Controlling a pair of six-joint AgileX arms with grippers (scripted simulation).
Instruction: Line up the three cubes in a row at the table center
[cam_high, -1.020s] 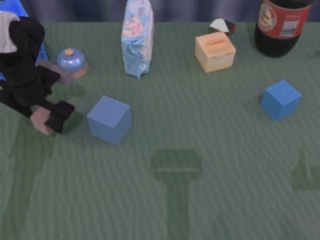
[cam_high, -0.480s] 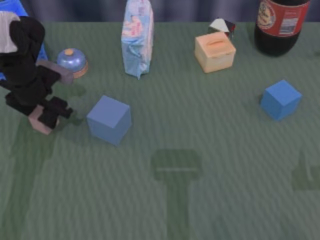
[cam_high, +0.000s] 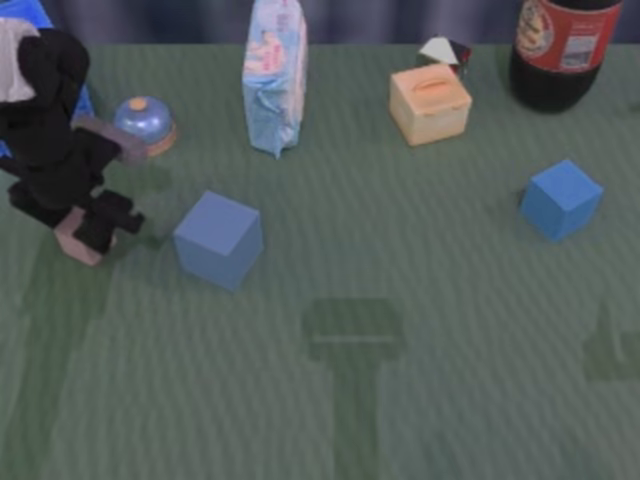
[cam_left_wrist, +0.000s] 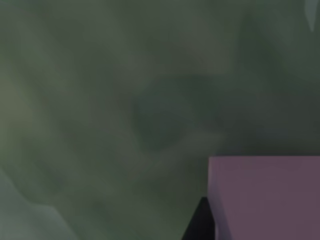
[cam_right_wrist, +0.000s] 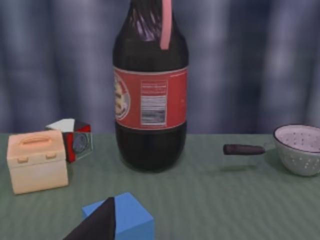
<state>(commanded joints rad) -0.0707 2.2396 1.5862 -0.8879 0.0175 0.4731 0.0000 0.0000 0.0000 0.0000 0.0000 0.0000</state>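
Cloth of dull green woven texture covers the table (cam_high: 440, 330), with a dark blue-grey curtain hanging behind its far edge. Along that edge stand a pale blue printed packet (cam_high: 274, 75), a peach-orange box with a handle on top (cam_high: 430, 103), a black-and-white faceted block (cam_high: 446, 52) and a dark cola bottle with a red label (cam_high: 562, 50); a blue dome bell (cam_high: 143, 121) sits toward the left.

At the left edge, my left gripper (cam_high: 88, 222) is reached down low, its black fingers closed on the small matte pink cube (cam_high: 76, 237). The larger pale greyish-blue cube (cam_high: 218, 239) lies just to its right, apart from it. The mid-sized bright blue cube (cam_high: 561, 199) lies well away on the right side.

My right gripper is out of the top view; whether it is open cannot be told.
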